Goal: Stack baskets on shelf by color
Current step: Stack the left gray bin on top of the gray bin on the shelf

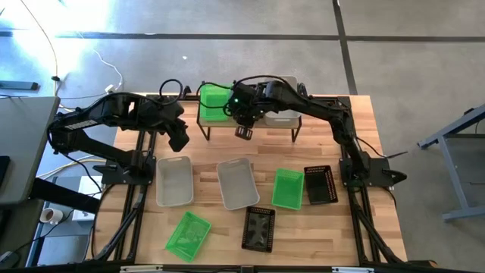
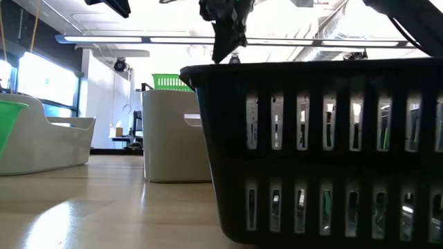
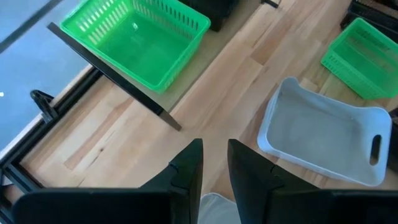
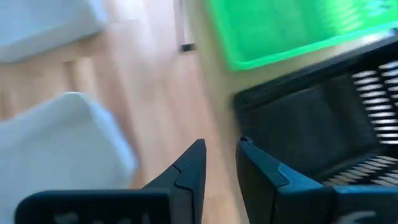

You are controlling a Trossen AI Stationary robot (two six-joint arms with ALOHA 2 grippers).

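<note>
On the shelf [image 1: 250, 130] a green basket [image 1: 214, 102] stands at the left end and a pale grey basket [image 1: 285, 111] at the right end. The right wrist view shows a black basket [image 4: 311, 124] beside the green basket [image 4: 298, 25]; in the high view my right arm hides it. My right gripper [image 1: 244, 131] [image 4: 219, 163] hangs open and empty over the shelf's front edge. My left gripper [image 1: 179, 140] [image 3: 216, 155] waits left of the shelf, narrowly open and empty. The other baskets rest on their bases on the table.
On the table in front of the shelf stand two pale grey baskets [image 1: 173, 180] [image 1: 237, 182], two green ones [image 1: 288, 187] [image 1: 188, 233] and two black ones [image 1: 320, 184] [image 1: 259, 227]. Bare wood lies between the shelf and this row. The nearest black basket [image 2: 318, 152] fills the middle and right of the low view.
</note>
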